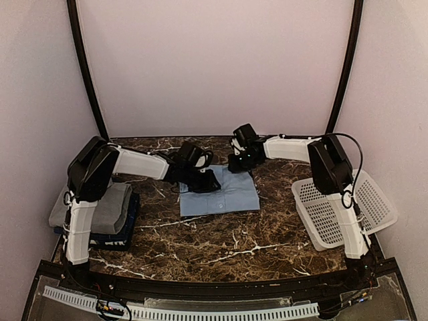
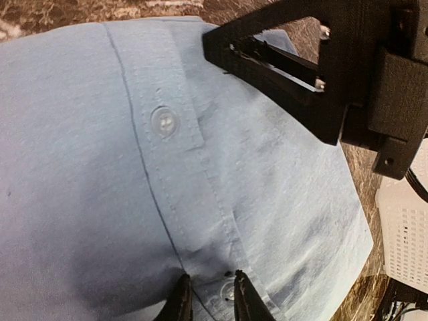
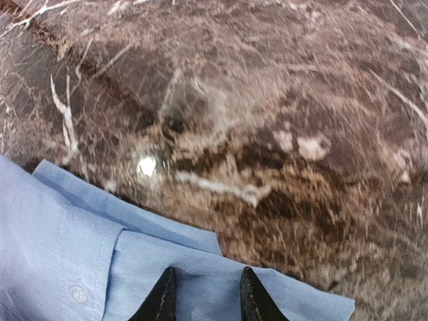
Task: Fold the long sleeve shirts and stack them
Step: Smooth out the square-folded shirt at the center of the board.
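The light blue button-front shirt (image 1: 221, 195) lies folded into a flat rectangle at the middle of the marble table. My left gripper (image 1: 208, 182) rests on its far left part; in the left wrist view its fingertips (image 2: 180, 301) stand a narrow gap apart on the button placket (image 2: 167, 127), a button between them. My right gripper (image 1: 239, 164) is at the shirt's far right corner, with its jaws open over the shirt's edge (image 3: 267, 287). The grey shirt (image 1: 110, 208) lies folded on the dark navy one (image 1: 128, 231) at the left.
A white plastic lattice basket (image 1: 334, 212) stands tilted at the right table edge, and it also shows in the left wrist view (image 2: 401, 227). The pink booth walls close in the back and sides. A black rail runs along the near edge (image 1: 200, 287).
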Available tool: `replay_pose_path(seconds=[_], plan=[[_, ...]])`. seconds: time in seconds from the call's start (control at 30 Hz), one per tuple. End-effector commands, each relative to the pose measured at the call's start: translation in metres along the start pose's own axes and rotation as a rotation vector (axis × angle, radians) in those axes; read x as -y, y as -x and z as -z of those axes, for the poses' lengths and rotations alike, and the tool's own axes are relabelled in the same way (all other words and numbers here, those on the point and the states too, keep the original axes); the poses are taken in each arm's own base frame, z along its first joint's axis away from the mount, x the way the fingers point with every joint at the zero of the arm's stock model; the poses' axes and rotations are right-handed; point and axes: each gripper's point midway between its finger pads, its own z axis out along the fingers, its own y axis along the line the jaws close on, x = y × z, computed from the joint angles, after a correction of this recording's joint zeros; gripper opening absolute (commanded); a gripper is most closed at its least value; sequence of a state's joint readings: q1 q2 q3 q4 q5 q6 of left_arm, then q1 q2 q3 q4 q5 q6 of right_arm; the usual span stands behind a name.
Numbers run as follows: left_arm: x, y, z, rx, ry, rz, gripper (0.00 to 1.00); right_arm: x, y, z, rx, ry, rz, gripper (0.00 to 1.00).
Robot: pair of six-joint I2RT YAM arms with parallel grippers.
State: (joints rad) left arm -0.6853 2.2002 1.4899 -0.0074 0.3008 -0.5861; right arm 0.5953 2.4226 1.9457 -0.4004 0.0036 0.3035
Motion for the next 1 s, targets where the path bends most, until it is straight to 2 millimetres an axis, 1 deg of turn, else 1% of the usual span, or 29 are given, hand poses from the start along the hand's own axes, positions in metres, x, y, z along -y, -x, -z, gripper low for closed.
replay_pose_path(seconds=[0.0,0.03,0.07,0.1,0.13,0.17,0.2,0.23,0.27,0.3,0.33,0.37,0.4,0.43,0.47,0.5,0.53,0.57,0.6,0.63,0.67,0.7,0.73,0.77,0.8,0.83,0.87,0.97], plan=[[0.008,-0.035,0.026,-0.077,-0.022,-0.006,0.21,-0.006,-0.039,0.023,-0.08,0.024,-0.012,0.3],[0.014,-0.034,0.034,-0.069,-0.034,-0.009,0.21,-0.011,-0.044,0.028,-0.078,0.035,-0.01,0.3],[0.011,-0.045,0.036,-0.084,-0.032,-0.004,0.21,-0.014,-0.048,0.032,-0.079,0.043,-0.012,0.31],[0.017,-0.046,0.044,-0.075,-0.048,0.0,0.21,-0.019,-0.051,0.036,-0.077,0.053,-0.011,0.31],[0.014,-0.058,0.046,-0.093,-0.046,0.007,0.21,-0.022,-0.053,0.041,-0.077,0.059,-0.01,0.31],[0.022,-0.057,0.053,-0.081,-0.068,0.011,0.21,-0.026,-0.052,0.046,-0.071,0.061,-0.006,0.31],[0.02,-0.066,0.055,-0.089,-0.071,0.017,0.21,-0.029,-0.05,0.052,-0.063,0.061,0.004,0.31],[0.028,-0.065,0.063,-0.076,-0.086,0.02,0.21,-0.033,-0.047,0.058,-0.054,0.059,0.01,0.32],[0.025,-0.073,0.065,-0.079,-0.081,0.027,0.21,-0.036,-0.044,0.065,-0.044,0.057,0.017,0.32],[0.033,-0.07,0.074,-0.06,-0.098,0.037,0.21,-0.04,-0.039,0.072,-0.03,0.057,0.026,0.32],[0.035,-0.071,0.083,-0.043,-0.106,0.044,0.21,-0.044,-0.036,0.08,-0.021,0.059,0.033,0.33],[0.036,-0.072,0.088,-0.034,-0.106,0.064,0.21,-0.05,-0.034,0.087,-0.012,0.068,0.045,0.33],[0.034,-0.071,0.098,-0.008,-0.093,0.071,0.21,-0.055,-0.033,0.093,-0.005,0.066,0.057,0.33],[0.031,-0.071,0.103,0.004,-0.078,0.085,0.21,-0.061,-0.034,0.101,0.004,0.063,0.072,0.33],[0.026,-0.07,0.114,0.032,-0.039,0.091,0.22,-0.068,-0.04,0.104,-0.002,0.064,0.089,0.33],[0.019,-0.074,0.118,0.038,-0.01,0.105,0.22,-0.075,-0.045,0.111,-0.001,0.068,0.106,0.33],[0.016,-0.069,0.128,0.071,0.015,0.105,0.22,-0.081,-0.053,0.115,-0.01,0.069,0.12,0.33],[0.007,-0.075,0.131,0.061,0.045,0.117,0.23,-0.087,-0.062,0.119,-0.017,0.071,0.133,0.33],[0.004,-0.07,0.14,0.086,0.053,0.122,0.23,-0.097,-0.074,0.124,-0.025,0.081,0.149,0.33],[-0.002,-0.075,0.142,0.078,0.066,0.13,0.23,-0.104,-0.084,0.128,-0.029,0.09,0.16,0.33],[-0.007,-0.071,0.148,0.09,0.07,0.143,0.24,-0.11,-0.093,0.132,-0.035,0.098,0.166,0.33],[-0.013,-0.074,0.149,0.079,0.077,0.155,0.24,-0.116,-0.103,0.136,-0.042,0.103,0.175,0.33],[-0.019,-0.07,0.154,0.091,0.08,0.17,0.24,-0.119,-0.113,0.138,-0.052,0.1,0.184,0.32],[-0.023,-0.072,0.155,0.086,0.073,0.178,0.24,-0.12,-0.125,0.139,-0.068,0.091,0.186,0.32],[-0.029,-0.07,0.158,0.093,0.074,0.194,0.24,-0.123,-0.132,0.141,-0.073,0.09,0.191,0.32],[-0.032,-0.072,0.158,0.087,0.066,0.201,0.24,-0.123,-0.139,0.14,-0.081,0.084,0.192,0.32],[-0.038,-0.07,0.159,0.091,0.069,0.214,0.24,-0.125,-0.145,0.139,-0.087,0.084,0.196,0.32],[-0.05,-0.074,0.157,0.068,0.061,0.239,0.25,-0.124,-0.16,0.131,-0.114,0.062,0.206,0.32]])
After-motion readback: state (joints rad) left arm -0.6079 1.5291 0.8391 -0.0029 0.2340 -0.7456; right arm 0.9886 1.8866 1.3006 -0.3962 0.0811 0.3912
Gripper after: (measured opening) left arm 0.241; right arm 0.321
